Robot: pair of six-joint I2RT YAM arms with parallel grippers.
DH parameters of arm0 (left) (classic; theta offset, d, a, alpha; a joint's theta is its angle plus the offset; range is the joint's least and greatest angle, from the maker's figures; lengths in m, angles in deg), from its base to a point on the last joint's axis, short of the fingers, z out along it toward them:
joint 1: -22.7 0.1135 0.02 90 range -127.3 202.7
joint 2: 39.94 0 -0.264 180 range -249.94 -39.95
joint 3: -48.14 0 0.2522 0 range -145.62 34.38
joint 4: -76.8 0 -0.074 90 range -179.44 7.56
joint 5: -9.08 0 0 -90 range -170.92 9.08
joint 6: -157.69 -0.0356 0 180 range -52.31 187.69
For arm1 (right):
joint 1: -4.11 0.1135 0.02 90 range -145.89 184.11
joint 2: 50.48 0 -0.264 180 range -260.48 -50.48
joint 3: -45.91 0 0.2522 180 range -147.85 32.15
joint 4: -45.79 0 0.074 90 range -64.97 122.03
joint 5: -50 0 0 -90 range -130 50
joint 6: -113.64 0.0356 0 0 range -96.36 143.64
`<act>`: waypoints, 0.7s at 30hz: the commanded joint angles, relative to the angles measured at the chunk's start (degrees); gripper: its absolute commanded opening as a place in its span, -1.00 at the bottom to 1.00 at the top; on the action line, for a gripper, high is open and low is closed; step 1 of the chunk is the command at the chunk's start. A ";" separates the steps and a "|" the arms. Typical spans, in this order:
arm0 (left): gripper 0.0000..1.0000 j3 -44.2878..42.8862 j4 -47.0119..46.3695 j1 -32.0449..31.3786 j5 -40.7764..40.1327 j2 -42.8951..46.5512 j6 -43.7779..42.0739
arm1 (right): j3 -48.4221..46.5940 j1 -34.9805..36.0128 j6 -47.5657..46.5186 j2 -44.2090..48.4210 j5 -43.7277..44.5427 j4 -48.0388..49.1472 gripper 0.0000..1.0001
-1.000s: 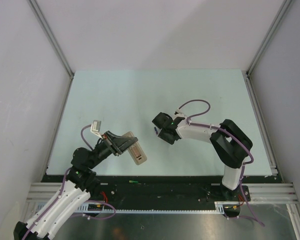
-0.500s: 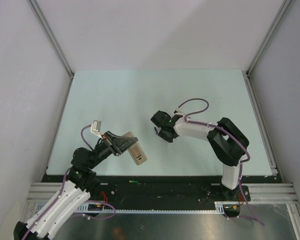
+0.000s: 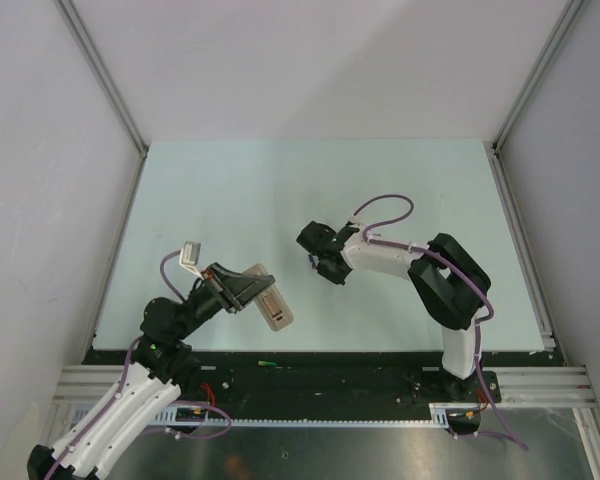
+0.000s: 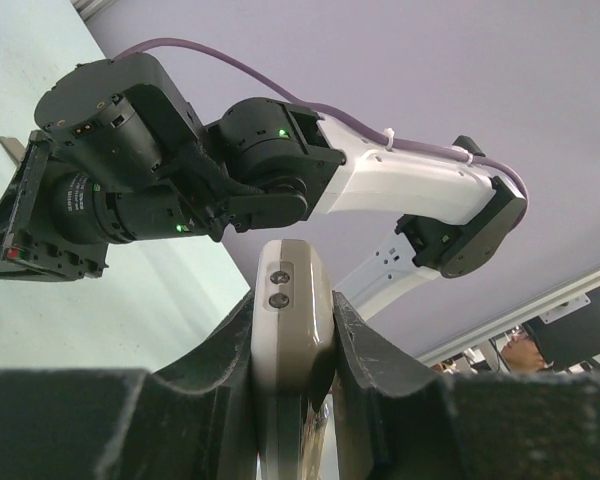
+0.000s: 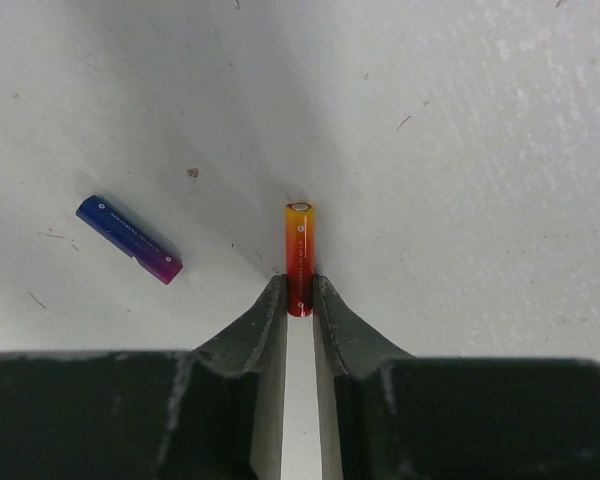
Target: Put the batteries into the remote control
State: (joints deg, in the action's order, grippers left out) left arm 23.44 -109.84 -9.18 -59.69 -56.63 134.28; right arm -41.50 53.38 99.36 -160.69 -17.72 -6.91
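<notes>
From above, the left gripper [image 3: 248, 290] holds the remote control [image 3: 277, 310] tilted above the table, I think to offer it to the right gripper [image 3: 323, 265], which is low over the middle of the table [image 3: 230, 190]. In the left wrist view the fingers are pressed on both sides of the remote control, and its end points toward the right forearm with nothing between them. In the right wrist view the claw pinches the near end of the red battery [image 5: 299, 250], which lies on the table, probably to lift it; the blue battery [image 5: 130, 238] lies left, well apart.
</notes>
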 commanded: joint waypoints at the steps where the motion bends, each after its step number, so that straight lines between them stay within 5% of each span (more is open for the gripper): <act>1: -0.99 0.13 -2.10 -0.64 -0.41 0.95 1.00 | 1.93 1.52 1.62 -4.66 -0.40 -6.68 -0.87; 6: -0.99 0.04 -1.92 -0.73 -0.14 0.87 0.74 | 1.93 3.28 -2.67 0.32 2.67 -6.59 -1.00; 14: -1.00 -1.80 -1.74 -0.73 -1.37 -3.08 -0.14 | 1.93 8.55 -32.16 22.38 12.78 -9.49 -1.00; 18: -1.00 -4.00 -1.83 -0.64 -2.77 -7.30 -1.98 | 2.02 13.03 -43.00 34.86 10.77 -10.19 -1.00; 21: -1.00 -5.49 -1.83 -0.64 -4.18 -9.93 -3.30 | 0.44 14.09 -49.15 41.82 0.26 -12.12 -1.00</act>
State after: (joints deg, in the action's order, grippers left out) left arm 22.35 -109.60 -9.59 -61.29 -64.06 133.40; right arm -38.83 66.43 64.00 -126.68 -10.62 -14.88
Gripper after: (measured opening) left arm 0.315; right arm 0.034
